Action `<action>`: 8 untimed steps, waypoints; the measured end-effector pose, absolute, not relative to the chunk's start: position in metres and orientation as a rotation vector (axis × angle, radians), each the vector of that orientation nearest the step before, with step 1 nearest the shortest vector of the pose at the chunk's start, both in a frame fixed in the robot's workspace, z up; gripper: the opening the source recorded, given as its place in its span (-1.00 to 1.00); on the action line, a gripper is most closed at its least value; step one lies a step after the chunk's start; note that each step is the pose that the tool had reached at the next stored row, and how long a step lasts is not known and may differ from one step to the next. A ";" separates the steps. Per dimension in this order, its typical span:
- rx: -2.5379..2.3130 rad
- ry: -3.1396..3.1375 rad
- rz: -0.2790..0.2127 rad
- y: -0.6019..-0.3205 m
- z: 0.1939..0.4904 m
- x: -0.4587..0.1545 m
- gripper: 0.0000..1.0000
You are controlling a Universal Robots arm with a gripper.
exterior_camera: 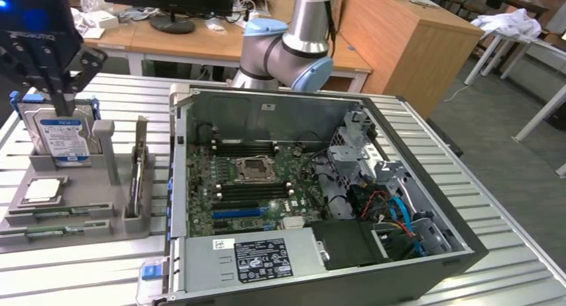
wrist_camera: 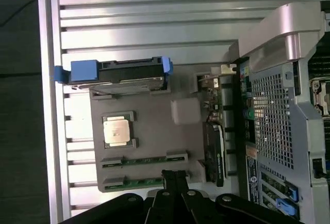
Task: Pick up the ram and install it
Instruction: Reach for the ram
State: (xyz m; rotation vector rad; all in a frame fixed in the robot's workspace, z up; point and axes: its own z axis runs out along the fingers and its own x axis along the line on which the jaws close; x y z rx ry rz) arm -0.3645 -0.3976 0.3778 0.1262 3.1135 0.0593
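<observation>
Two ram sticks lie flat in slots at the front of the grey holder [exterior_camera: 124, 223]: one ram stick [exterior_camera: 52, 214] [wrist_camera: 145, 160] and a second ram stick [exterior_camera: 40, 232] [wrist_camera: 139, 183] beside it. They are thin, green and narrow. My gripper [exterior_camera: 62, 106] [wrist_camera: 174, 174] hangs well above the holder with its fingers shut together and nothing between them. In the exterior view it is over the hard drive [exterior_camera: 60, 135]. In the wrist view its fingertips point near the end of the second stick.
The holder also carries the upright hard drive [wrist_camera: 118, 74], a square silver processor [exterior_camera: 44, 190] [wrist_camera: 116, 131] and an upright card [exterior_camera: 137, 177]. The open computer case [exterior_camera: 442, 206] lies to the exterior view's right, with black memory slots [exterior_camera: 243, 149] on its motherboard. The slatted metal table [exterior_camera: 71, 273] lies underneath.
</observation>
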 end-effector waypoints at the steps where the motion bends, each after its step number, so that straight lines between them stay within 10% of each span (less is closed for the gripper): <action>1: 0.126 3.114 0.059 -0.398 0.377 -0.367 -0.79; 8: 0.126 3.114 0.058 -0.398 0.377 -0.376 -0.79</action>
